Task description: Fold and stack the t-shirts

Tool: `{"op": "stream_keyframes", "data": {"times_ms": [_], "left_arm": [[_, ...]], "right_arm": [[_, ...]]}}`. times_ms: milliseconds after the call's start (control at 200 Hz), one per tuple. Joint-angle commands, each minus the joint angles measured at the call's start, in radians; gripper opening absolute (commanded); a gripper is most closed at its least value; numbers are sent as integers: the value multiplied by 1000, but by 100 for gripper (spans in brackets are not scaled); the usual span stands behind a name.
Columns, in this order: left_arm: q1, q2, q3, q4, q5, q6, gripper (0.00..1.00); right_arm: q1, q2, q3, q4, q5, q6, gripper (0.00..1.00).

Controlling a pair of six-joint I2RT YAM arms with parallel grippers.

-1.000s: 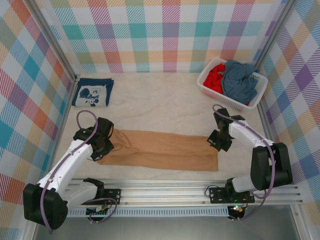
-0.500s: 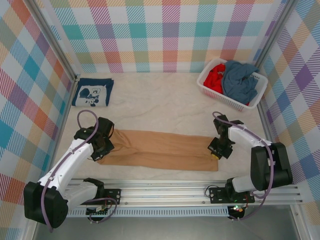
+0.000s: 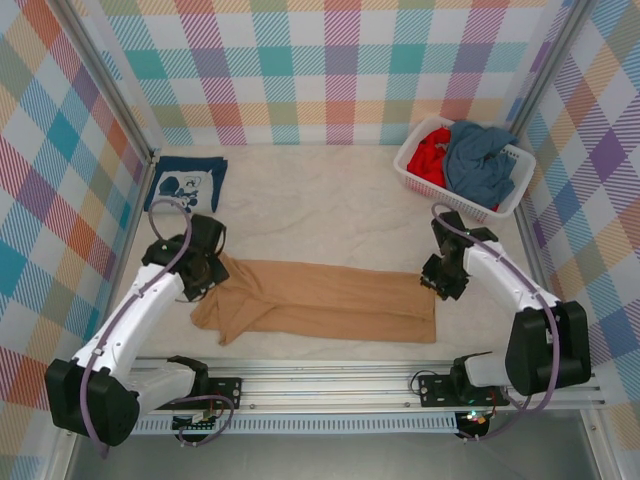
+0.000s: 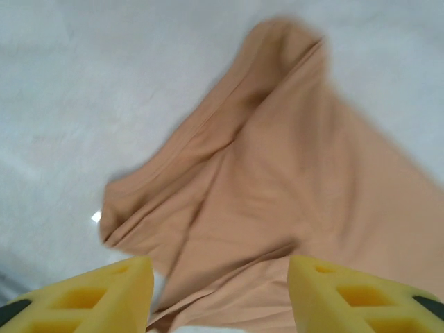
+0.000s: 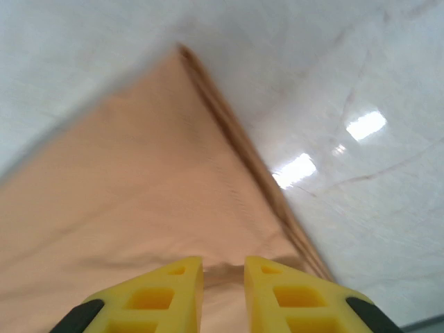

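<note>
Pastel plaid walls [image 3: 340, 70] enclose a pale, marble-patterned tabletop [image 3: 330, 205]. A metal rail [image 3: 350, 385] runs along its near edge. Bright light reflections [image 5: 364, 125] glint on the surface.

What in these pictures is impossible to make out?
- Whether the right gripper pinches the tan t-shirt: right wrist view, the gripper itself covers the contact.
- Navy t-shirt's white graphic: top view, too small to read.
- Red t-shirt in the basket: top view, partly covered by the grey-blue t-shirt.

Bright, even overhead light, softer in the wrist views.
Shadows are faint. White glare patches sit on the pale marbled desk [image 5: 361, 125] at right, and the tan fabric t-shirt [image 4: 291, 180] looks blurred close up.
</note>
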Motion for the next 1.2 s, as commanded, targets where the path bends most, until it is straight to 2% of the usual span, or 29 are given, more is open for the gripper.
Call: {"op": "stream_keyframes", "data": {"times_ms": [0, 95, 225, 350, 420, 500, 730, 1060, 1195], "left_arm": [[101, 99, 56, 129, 66, 102, 50], [139, 235, 88, 305, 167, 150, 49], [191, 501, 192, 304, 182, 176, 49], [242, 588, 207, 388, 247, 206, 53], [247, 624, 239, 368, 264, 226, 51], [248, 673, 287, 264, 218, 234, 46], [247, 616, 199, 342, 237, 216, 38], [244, 545, 149, 379, 301, 214, 42], [245, 575, 151, 380, 318, 223, 37]], "right_arm": [[5, 30, 41, 53, -30, -76, 24], [-9, 125, 67, 123, -90, -106, 24], [-39, 236, 99, 158, -114, -102, 24], [-50, 289, 120, 166, -96, -107, 25], [-54, 313, 130, 164, -91, -110, 25], [-59, 338, 142, 152, -84, -110, 26], [-62, 384, 143, 155, -68, -110, 26], [-62, 410, 158, 158, -50, -118, 26], [-62, 419, 158, 154, -49, -122, 25]]}}
